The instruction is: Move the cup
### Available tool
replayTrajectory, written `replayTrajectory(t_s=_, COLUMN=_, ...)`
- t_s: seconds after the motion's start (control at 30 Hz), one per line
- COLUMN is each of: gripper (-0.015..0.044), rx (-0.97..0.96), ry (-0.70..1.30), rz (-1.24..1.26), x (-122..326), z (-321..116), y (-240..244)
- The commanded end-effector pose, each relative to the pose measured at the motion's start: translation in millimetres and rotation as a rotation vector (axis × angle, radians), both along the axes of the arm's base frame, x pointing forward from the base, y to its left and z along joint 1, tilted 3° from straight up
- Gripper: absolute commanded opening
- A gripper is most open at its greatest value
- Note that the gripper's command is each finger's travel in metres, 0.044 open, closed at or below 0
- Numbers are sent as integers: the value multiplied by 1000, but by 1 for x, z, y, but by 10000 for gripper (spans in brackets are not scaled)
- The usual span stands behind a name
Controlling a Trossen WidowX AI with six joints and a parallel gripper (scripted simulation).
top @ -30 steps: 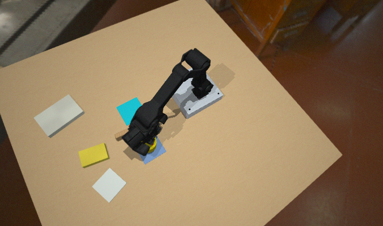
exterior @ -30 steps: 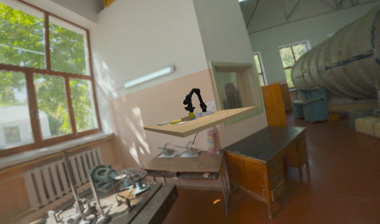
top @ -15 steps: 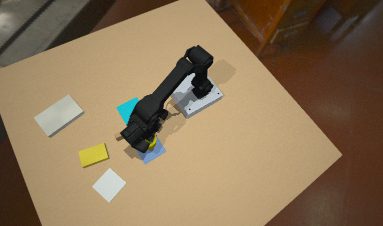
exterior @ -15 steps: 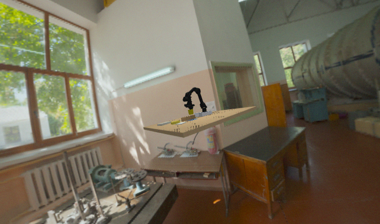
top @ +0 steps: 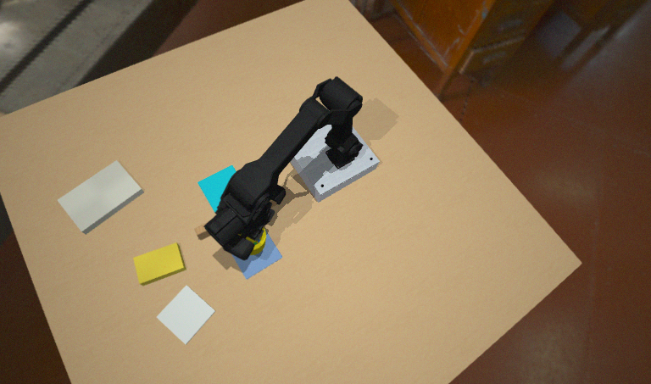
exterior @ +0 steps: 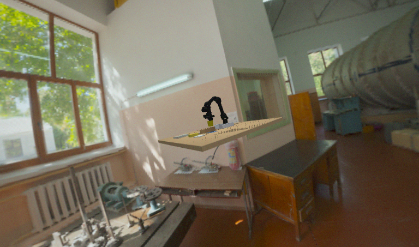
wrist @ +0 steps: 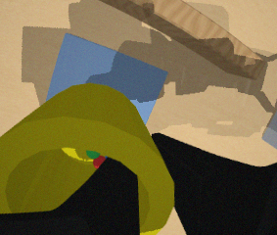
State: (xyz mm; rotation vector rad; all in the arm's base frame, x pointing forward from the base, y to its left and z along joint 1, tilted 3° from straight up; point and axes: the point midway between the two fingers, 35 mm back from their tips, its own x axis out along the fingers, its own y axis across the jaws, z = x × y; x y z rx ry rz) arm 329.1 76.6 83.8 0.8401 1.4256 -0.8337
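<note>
The yellow cup [top: 261,244] [exterior: 210,124] [wrist: 89,105] hangs above the blue pad [top: 258,265] [wrist: 76,61]; a gap shows under it in the exterior view. My gripper [exterior: 210,120] [wrist: 141,144] is shut on the cup's wall, one finger inside the cup and one outside. In the wrist view, a green marble [wrist: 93,155] and a red marble [wrist: 99,162] show inside the cup. The rest of its inside is hidden by the finger and wall. The cyan pad [top: 215,183] lies beyond the wrist, partly covered by the arm in the top view.
A wooden bar [top: 201,231] [exterior: 207,130] [wrist: 202,29] lies between the blue and cyan pads. A yellow block [top: 159,264] [exterior: 193,134], a white square [top: 186,314] and a pale slab [top: 99,195] lie farther left. The grey arm base [top: 350,171] stands on the tabletop [top: 408,264].
</note>
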Motion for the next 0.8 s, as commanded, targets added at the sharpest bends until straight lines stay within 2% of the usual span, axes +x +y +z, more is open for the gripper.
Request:
replayTrajectory(t_s=0.0, gripper=0, rx=0, ry=0, rz=0, x=0, z=0, y=-2)
replayTrajectory(t_s=0.77, gripper=0, rx=-4, ry=-2, rz=1, x=-4, z=1, y=-57)
